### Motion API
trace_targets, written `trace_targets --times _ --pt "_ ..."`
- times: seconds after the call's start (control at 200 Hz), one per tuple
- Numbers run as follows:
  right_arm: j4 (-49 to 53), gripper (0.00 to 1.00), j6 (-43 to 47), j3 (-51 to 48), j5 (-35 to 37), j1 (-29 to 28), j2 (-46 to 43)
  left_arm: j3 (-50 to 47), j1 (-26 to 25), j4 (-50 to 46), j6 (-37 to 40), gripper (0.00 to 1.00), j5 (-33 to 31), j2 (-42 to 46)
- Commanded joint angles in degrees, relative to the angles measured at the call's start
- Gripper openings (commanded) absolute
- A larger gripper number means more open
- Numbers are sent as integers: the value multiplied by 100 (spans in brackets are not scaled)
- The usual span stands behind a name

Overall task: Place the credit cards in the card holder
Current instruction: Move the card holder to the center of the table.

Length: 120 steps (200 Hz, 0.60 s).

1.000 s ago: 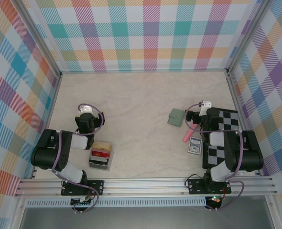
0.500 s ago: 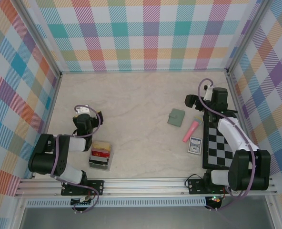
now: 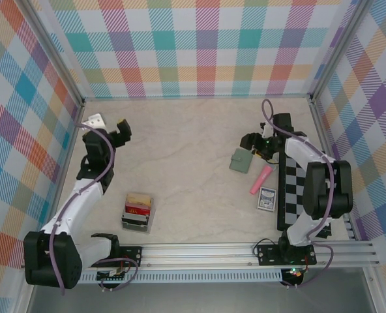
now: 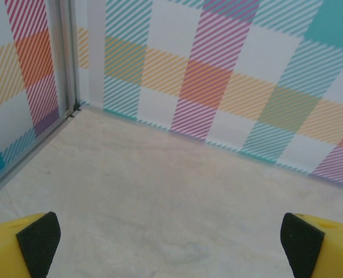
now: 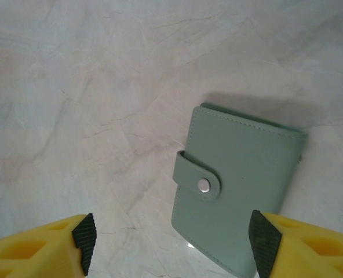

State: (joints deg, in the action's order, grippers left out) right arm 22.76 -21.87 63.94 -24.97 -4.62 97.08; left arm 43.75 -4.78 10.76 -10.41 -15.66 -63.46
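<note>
Right end effector [image 5: 174,237] hangs wide over the closed holder [image 5: 241,174] right of my tabletop's [image 3: 180,163] centre; left end effector [image 4: 170,240] wide, empty.

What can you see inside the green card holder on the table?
Nothing: the card holder lies shut, its snap tab fastened across the front, so its inside is covered.

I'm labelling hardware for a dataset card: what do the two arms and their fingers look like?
The left arm and right arm match: smooth white links between bulky black joints, with a thin purple cable looping along each. The fingers are blocky and bright yellow, each faced with a black pad on its inner side.
</note>
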Motion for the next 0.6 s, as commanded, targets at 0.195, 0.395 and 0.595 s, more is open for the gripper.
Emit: trace_targets --times 0.195,0.395,0.595 --pt "841 68 -19 916 293 -253 830 684 108 -2251 -1706 100 1631 251" --pt "1362 63 7 1511 706 -385 1336 797 57 -2789 -1943 100 2928 82" --pt "1620 62 83 1890 837 -584 1718 433 -127 -2956 -1925 100 3140 240"
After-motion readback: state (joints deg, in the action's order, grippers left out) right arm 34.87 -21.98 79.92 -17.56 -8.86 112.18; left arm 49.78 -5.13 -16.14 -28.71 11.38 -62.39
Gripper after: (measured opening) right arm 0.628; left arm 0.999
